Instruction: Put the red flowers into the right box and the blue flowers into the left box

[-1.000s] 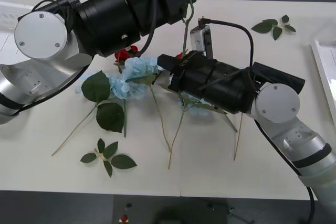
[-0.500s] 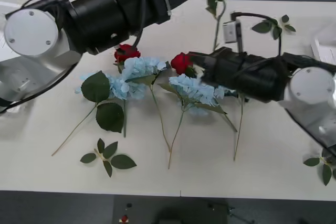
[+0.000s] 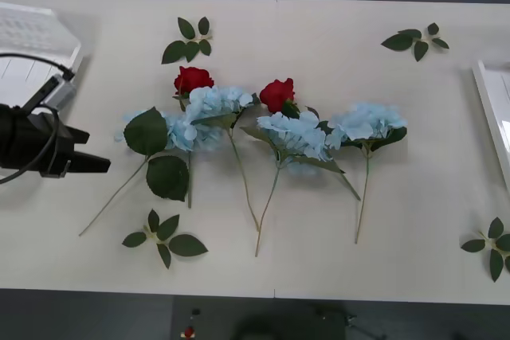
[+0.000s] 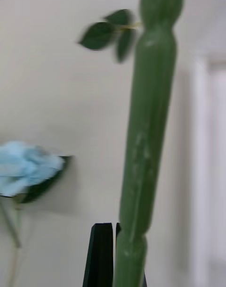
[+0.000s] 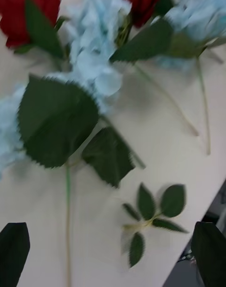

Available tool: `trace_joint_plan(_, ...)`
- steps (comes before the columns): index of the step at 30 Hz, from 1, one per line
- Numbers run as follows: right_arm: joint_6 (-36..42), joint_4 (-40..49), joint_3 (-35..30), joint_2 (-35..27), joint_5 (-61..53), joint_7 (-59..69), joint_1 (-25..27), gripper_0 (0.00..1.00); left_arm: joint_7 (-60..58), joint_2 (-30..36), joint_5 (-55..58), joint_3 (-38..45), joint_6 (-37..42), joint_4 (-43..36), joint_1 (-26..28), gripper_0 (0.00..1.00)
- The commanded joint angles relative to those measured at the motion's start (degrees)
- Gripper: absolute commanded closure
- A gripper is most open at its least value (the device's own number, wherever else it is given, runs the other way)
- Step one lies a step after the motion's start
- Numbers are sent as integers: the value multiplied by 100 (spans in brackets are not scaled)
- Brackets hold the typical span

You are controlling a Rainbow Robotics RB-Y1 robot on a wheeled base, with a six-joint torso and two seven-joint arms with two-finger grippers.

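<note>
Two red flowers [image 3: 192,80] [image 3: 276,93] lie on the white table among several blue flowers [image 3: 215,103] [image 3: 291,133] [image 3: 366,123]. My left gripper [image 3: 84,163] hovers at the table's left edge, pointing towards them. In the left wrist view it [image 5: 113,258] is open, with a blue flower [image 5: 96,37] and a red flower [image 5: 141,2] ahead. My right gripper [image 4: 120,256] is shut on a thick green flower stem [image 4: 148,127] whose bloom is out of view. The left box [image 3: 32,37] stands at the far left. The right box [image 3: 494,109] [image 4: 202,150] sits at the right edge.
Loose leaf sprigs lie at the back centre [image 3: 189,40], the back right [image 3: 414,40], the front left [image 3: 163,236] and the front right [image 3: 490,246]. The right wrist view shows a blue flower [image 4: 26,169] and a leaf sprig [image 4: 110,32] on the table below.
Both arms have left the middle of the table. The left arm drew back to the left edge. The right arm swung out of the front view, carrying a red flower by its stem.
</note>
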State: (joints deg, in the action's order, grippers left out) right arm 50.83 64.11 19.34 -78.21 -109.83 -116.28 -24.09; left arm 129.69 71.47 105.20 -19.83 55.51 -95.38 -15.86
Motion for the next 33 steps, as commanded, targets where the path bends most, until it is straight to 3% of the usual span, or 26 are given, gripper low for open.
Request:
trace_joint_plan(1,-328,-338,-53,-10,1543,-35,-131,100,373,-547,-501,-724,-119,555,-611,0)
trace_joint_plan(10,-1190,-1199,-53,649,3301,62,-113,100,285,-1276,-1169,-1691,-708,1548,-1516,0)
trace_joint_plan(14,-1752,-1586,-53,1001,3837,114,-175,100,285,-1426,-1661,-1832,-858,1575,-1630,0)
trace_joint_plan(19,-1849,-2140,-53,1370,4312,185,-491,100,294,-1505,-2311,-1990,-866,1548,-1639,0)
trace_joint_plan(20,-1928,-2228,-53,1423,4373,185,-544,95,285,-1531,-2434,-2051,-858,1548,-1639,0)
trace_joint_plan(22,-2086,-2324,-53,1510,4400,150,-605,55,250,-1566,-2698,-2236,-902,1566,-1648,0)
trace_joint_plan(24,-2113,-2351,-53,1554,4391,176,-623,37,215,-1566,-2856,-2412,-1060,1575,-1657,0)
trace_joint_plan(28,-2033,-2228,-53,1563,4329,106,-632,19,197,-1619,-3102,-2500,-1200,1575,-1665,0)
trace_joint_plan(32,-1409,-1700,-53,1510,4013,106,-623,15,180,-1821,-3489,-2509,-1209,1583,-1674,5)
trace_joint_plan(33,-1146,-1498,-53,1475,3820,141,-623,15,162,-1874,-3577,-2509,-1200,1601,-1665,16)
